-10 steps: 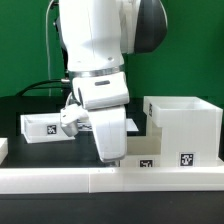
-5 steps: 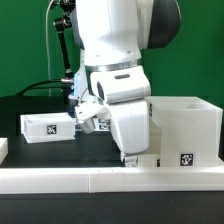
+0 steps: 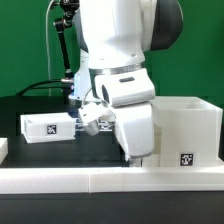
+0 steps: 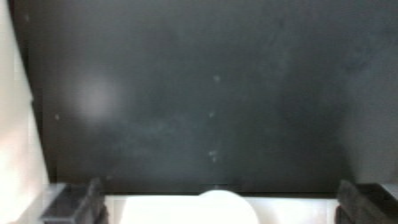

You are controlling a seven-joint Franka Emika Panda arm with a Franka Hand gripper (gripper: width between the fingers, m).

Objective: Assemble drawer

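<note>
Gripper [image 3: 137,157] hung low behind white rail [image 3: 60,178], just beside drawer's hollow case [image 3: 188,125]. In wrist view, fingers [image 4: 71,200] stood wide apart, white part [image 4: 217,206] between them; contact unclear. Small tray [image 3: 45,127] lay well apart, exterior view's left.

Open black table [image 3: 40,150] lies free between the small tray [image 3: 45,127] and the arm [image 3: 115,50]. Toward the exterior view's right, the case [image 3: 185,125] walls off the way, with the end effector [image 3: 140,158] low just beside it. The border rail [image 3: 60,180] closes the near edge. In the wrist view, bare table spreads beyond the wide-spread fingers [image 4: 71,200].
</note>
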